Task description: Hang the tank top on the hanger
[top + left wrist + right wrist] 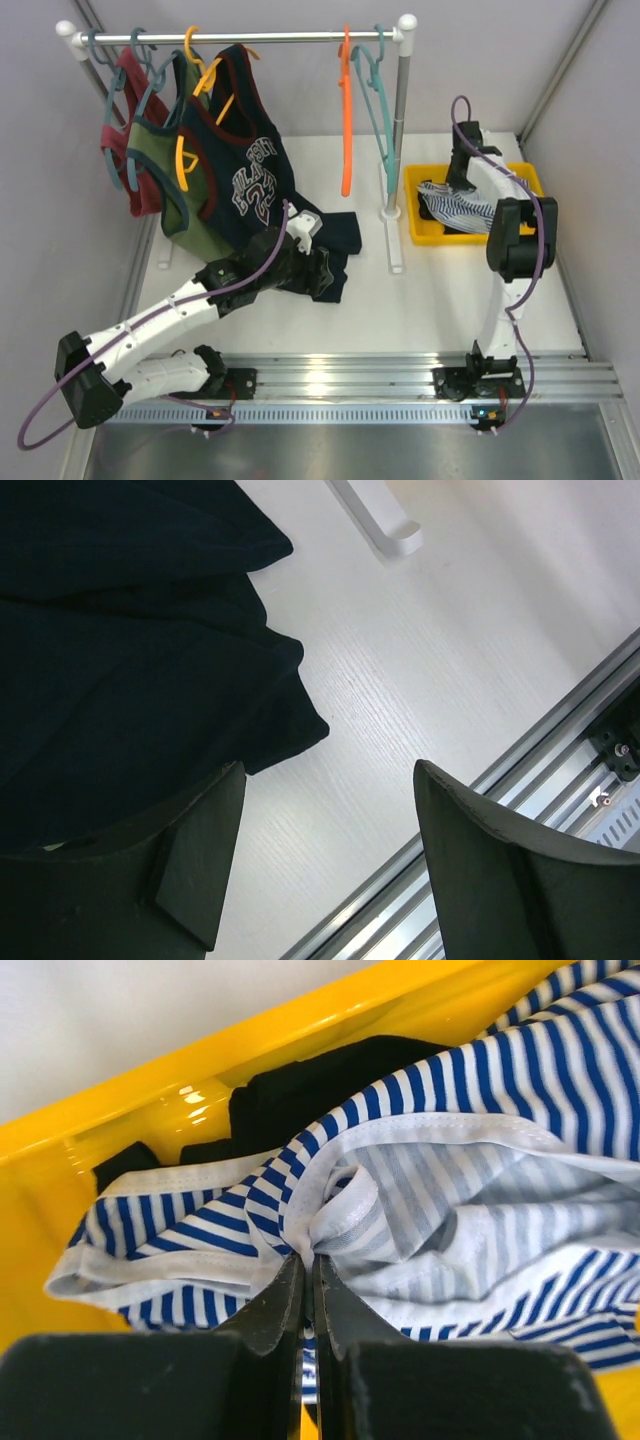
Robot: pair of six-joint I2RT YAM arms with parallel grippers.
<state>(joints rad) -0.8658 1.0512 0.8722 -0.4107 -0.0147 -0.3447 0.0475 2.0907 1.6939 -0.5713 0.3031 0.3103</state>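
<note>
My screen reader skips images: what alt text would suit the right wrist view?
The right tool, fingers pressed together, pinches a fold of the blue-and-white striped tank top lying in a yellow bin. A black garment shows behind it, against the bin's wall.

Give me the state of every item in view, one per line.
tank top: crumpled in the yellow bin, pinched by the right fingers
hanger: hanging bare on the rail
right fingers: shut on the tank top
left fingers: open, holding nothing
yellow bin: holds the tank top and a black garment
dark garment: crumpled on the table
</note>
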